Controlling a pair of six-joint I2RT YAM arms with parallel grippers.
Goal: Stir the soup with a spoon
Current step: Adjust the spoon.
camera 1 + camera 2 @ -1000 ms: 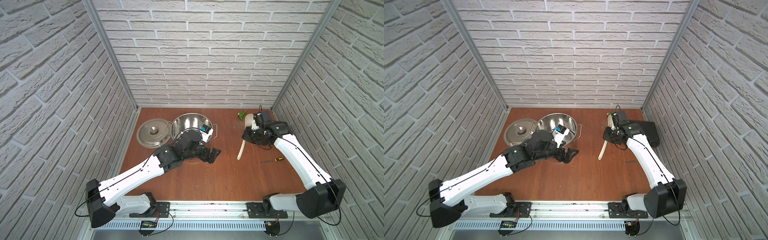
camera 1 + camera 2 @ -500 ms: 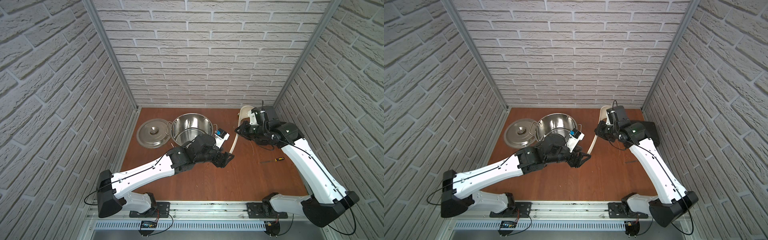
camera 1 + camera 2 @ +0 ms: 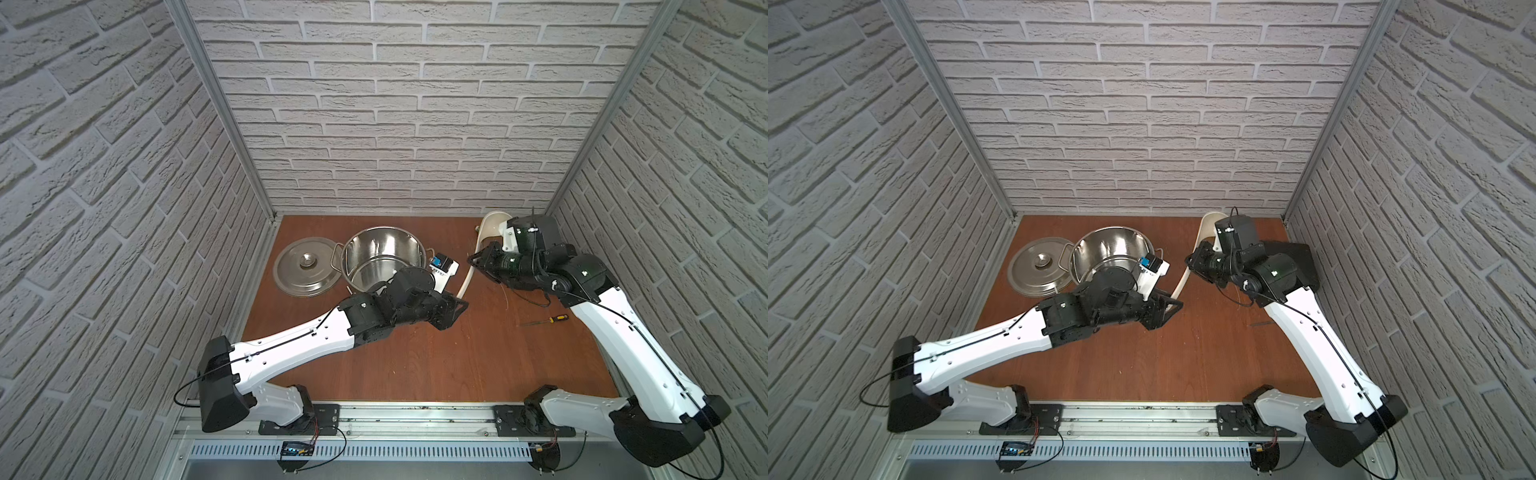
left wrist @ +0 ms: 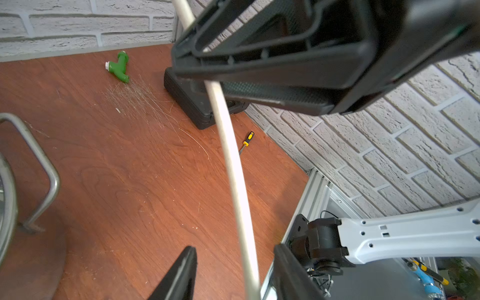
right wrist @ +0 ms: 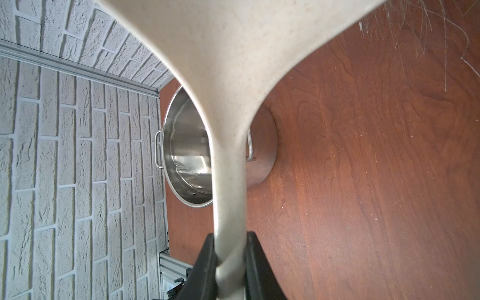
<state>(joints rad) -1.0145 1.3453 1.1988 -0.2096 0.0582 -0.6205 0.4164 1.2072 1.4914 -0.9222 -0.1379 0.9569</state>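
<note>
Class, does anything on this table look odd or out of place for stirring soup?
A screwdriver and a green plastic fitting lie on the table, unrelated to cooking; fine scratches mark the wood beside the fitting; no soup shows in the pot.

Front half of the table is bare; you can sweep either arm there. Pot mouth is uncovered from above, but the left arm's wrist overlaps its near rim in both top views. Lid lies flat just beside the pot on the left, so that side is blocked at table level. Ladle handle slants across the gap right of the pot, clamped in the right gripper and passing between the left gripper fingers with clearance on both sides. Screwdriver, green fitting and black block clutter the right and back-right. Walls close 3 sides.
</note>
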